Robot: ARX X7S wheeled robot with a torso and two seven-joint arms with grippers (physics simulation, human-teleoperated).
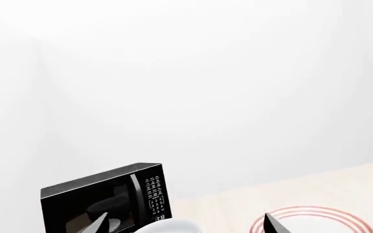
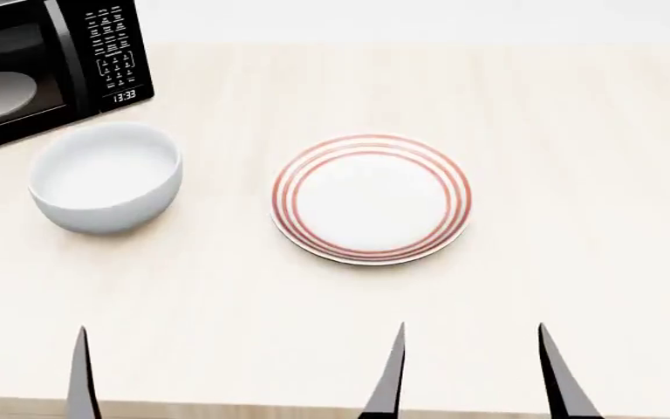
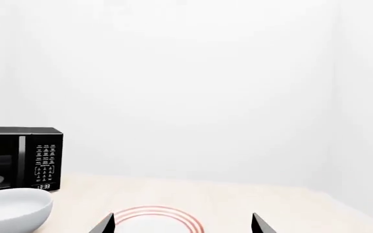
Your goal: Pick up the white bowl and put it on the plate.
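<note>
Both claws, right claw (image 2: 470, 371) and left claw (image 1: 186, 224), wide open, empty; white bowl (image 2: 105, 176) glossy, plain, deep.

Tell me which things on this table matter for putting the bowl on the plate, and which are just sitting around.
Part of the job:
white bowl
plate

Just there:
microwave, behind the bowl
table

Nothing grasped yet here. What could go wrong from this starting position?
1. The bowl sits close to the microwave, so the left hand might knock the microwave while reaching for the rim.
2. The bowl looks smooth, glossy and deep; a rim pinch could slip.
3. The plate is flat and loose on the table; a hard landing might shove it.
</note>
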